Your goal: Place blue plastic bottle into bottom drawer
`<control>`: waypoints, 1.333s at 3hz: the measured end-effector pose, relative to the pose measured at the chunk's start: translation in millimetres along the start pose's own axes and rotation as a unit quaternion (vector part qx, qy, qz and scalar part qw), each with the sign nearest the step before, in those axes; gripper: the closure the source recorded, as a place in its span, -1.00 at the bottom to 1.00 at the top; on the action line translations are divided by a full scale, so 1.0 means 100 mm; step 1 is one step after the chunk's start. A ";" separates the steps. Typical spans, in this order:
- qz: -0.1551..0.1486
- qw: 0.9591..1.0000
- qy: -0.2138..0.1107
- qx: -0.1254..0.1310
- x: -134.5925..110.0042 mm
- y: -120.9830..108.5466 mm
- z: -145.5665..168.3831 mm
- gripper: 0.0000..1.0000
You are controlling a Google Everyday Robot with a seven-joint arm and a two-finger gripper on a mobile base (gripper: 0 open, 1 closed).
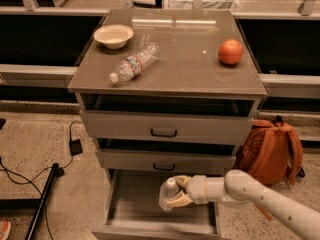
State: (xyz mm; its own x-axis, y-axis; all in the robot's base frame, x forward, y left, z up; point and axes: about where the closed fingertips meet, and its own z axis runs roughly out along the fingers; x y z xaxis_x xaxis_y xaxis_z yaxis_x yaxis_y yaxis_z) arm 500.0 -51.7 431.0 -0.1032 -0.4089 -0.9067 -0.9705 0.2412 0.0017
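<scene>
The bottom drawer (135,196) is pulled open below the two shallower drawers; its inside is plain grey. My gripper (176,192) reaches in from the right on a white arm and is shut on the blue plastic bottle (167,195). The bottle has a white cap and stands roughly upright, held over the drawer's inside near its right half. Whether its base touches the drawer floor is hidden.
On the cabinet top (170,59) lie a slimmer clear bottle with a red-green label (134,63), a beige bowl (113,36) and an orange (230,51). An orange backpack (270,151) leans on the floor at the right. Cables and a black pole (42,199) lie at the left.
</scene>
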 end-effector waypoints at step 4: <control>0.014 1.000 -0.003 0.017 1.43 0.28 1.31 0.65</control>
State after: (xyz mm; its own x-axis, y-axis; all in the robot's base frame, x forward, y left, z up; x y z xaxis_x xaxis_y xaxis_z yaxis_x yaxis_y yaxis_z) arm 487.0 12.1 245.8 -0.1280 -0.3967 -0.9090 -0.9595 0.2813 0.0124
